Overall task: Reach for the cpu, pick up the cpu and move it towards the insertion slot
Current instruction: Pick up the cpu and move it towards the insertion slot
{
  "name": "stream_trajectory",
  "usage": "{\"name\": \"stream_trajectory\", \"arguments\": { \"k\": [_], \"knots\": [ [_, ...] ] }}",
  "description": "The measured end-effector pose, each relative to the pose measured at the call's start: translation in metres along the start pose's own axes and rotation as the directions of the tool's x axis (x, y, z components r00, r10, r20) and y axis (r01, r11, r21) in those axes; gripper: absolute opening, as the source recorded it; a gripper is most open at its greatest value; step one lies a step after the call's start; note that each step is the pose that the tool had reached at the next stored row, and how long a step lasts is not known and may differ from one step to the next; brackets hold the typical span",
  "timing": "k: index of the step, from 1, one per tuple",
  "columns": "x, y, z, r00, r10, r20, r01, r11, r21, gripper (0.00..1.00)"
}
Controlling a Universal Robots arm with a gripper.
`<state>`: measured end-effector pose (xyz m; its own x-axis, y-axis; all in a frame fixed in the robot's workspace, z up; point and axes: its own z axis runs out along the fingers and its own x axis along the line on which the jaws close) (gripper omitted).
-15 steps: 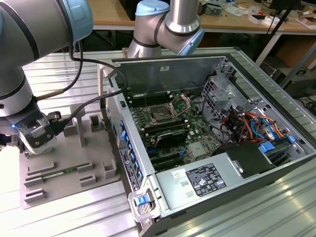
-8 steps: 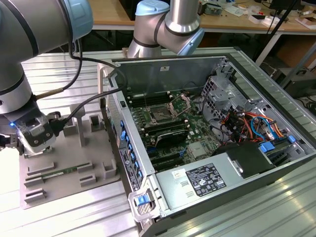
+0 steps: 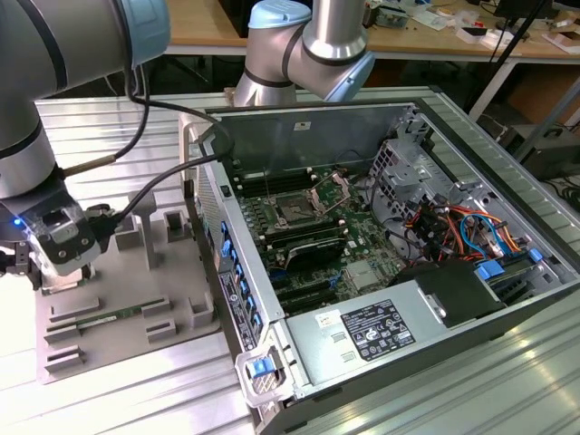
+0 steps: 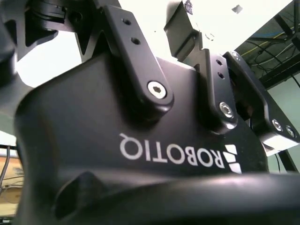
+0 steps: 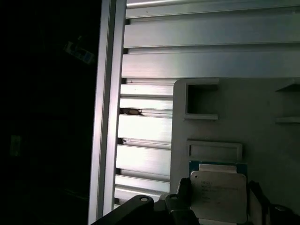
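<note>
first wrist view: the cpu is held above the grey plate, and the gripper has its fingers clenched on two opposite edges. exterior view: the slot lies well apart, toward the exterior view's right, inside the case.

Whitish-silver cpu, grey fixture plate, ribbed silver table, green motherboard, blue case clips.

First wrist view: cpu bottom edge cut off by picture edge, its sides overlapped by the tool. Exterior view: tool partly cut at exterior view's left edge; insertion slot too small to tell contents.
</note>
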<state>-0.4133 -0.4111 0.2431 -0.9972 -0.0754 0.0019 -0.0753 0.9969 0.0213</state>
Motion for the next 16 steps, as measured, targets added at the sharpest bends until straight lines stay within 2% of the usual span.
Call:
{"name": "stream_trajectory", "arguments": {
  "k": [4,5,9,16],
  "knots": [
    [0.0,0.0002,-0.0092,1.0,0.0,0.0,0.0,1.0,0.0008,0.55],
    [0.0,0.0003,-0.0135,1.0,0.0,0.0,0.0,1.0,0.0012,0.55],
    [0.0,0.0005,-0.0236,1.0,0.0,-0.0001,0.0,1.0,0.0022,0.55],
    [0.0001,0.0007,-0.0345,1.0,0.0,-0.0001,0.0,1.0,0.0023,0.55]
  ]
}}
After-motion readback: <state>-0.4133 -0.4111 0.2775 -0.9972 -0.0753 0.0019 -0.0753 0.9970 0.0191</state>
